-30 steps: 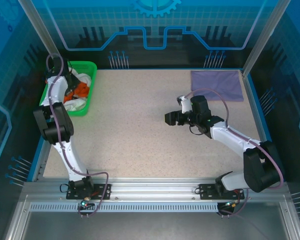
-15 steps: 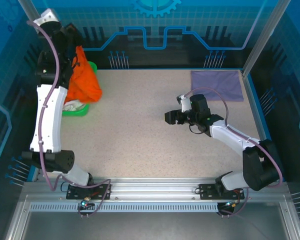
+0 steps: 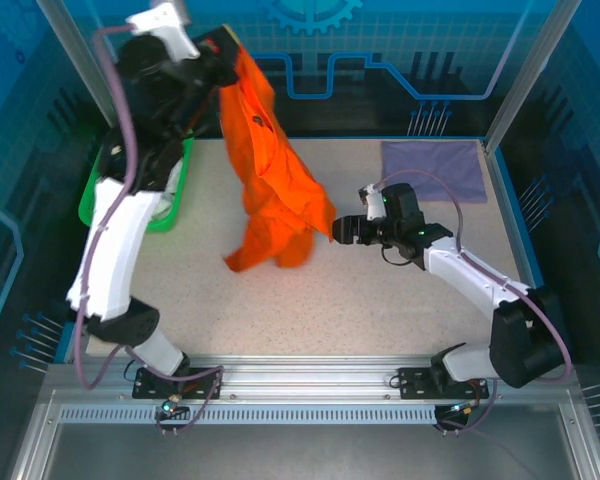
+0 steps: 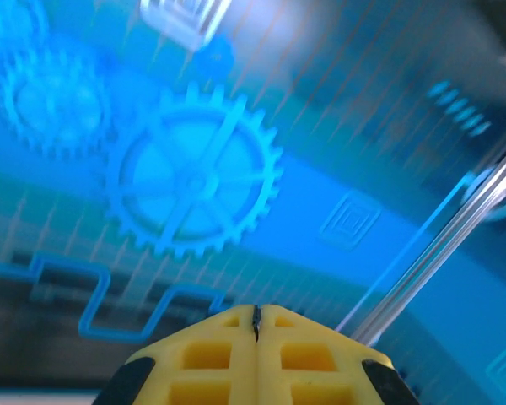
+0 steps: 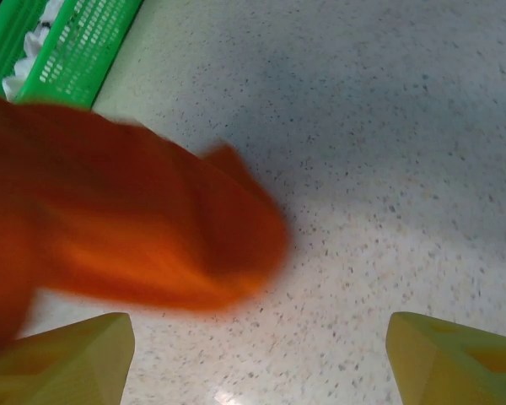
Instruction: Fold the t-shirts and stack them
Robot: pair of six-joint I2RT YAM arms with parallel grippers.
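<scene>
The bright orange t-shirt [image 3: 270, 180] hangs stretched in the air, from high at the back left down to the middle of the table. Its upper end meets my raised left gripper [image 3: 223, 45]. The left wrist view has that gripper [image 4: 255, 316] with its jaws pressed together, aimed at the back wall, and no cloth shows at the tips. The shirt's blurred lower end [image 5: 135, 228] swings just ahead of my right gripper [image 5: 257, 337], which is open and empty above the table [image 3: 338, 232]. A folded lavender t-shirt [image 3: 432, 170] lies flat at the back right.
The green basket [image 3: 172, 195] stands at the back left, mostly behind my left arm. White cloth [image 5: 21, 72] shows inside the basket [image 5: 76, 51]. The speckled tabletop [image 3: 280, 310] is ringed by blue walls and metal posts.
My left arm has swung up and to the right, carrying the orange t-shirt out of the basket and over the table centre. The right gripper has shifted slightly.
</scene>
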